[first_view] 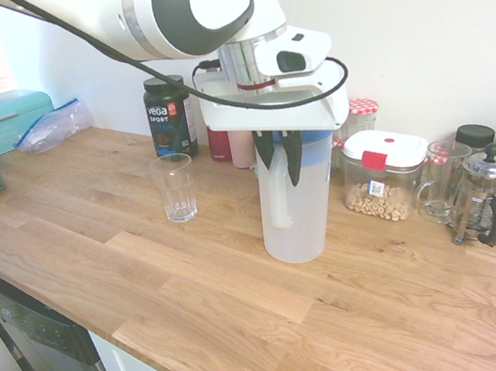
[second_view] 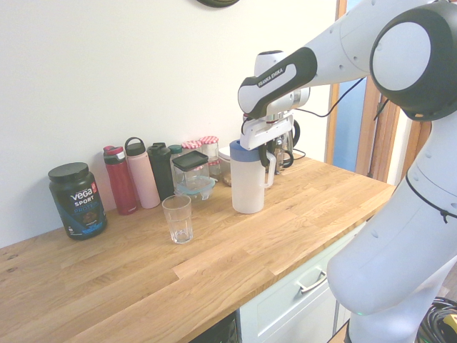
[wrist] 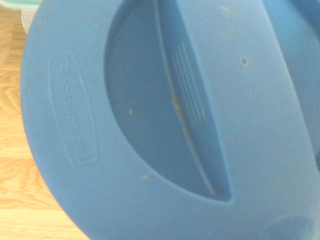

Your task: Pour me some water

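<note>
On the bare wooden countertop [first_view: 251, 318], the near part holds nothing but grain. Toward the middle stands the frosted jug [first_view: 296, 215] upright, its white handle [first_view: 277, 195] facing the front edge; the water [first_view: 296, 234] shows only faintly through the lower wall. The gripper [first_view: 280, 153] points almost straight down over the handle, its dark fingers [first_view: 294, 157] drawn tight on the handle's upper part, just under the blue lid [wrist: 150, 125]. In the wrist view that lid fills nearly the whole frame, with a raised brand name moulded in it.

At about nine o'clock from the jug, apart from it, stands the ribbed glass tumbler [first_view: 175, 187], empty and upright. Farther back, at eleven o'clock, is the dark protein tub [first_view: 170, 116]. At three o'clock sit the cereal container [first_view: 384, 175] and, beyond it, the French press [first_view: 483, 196].
</note>
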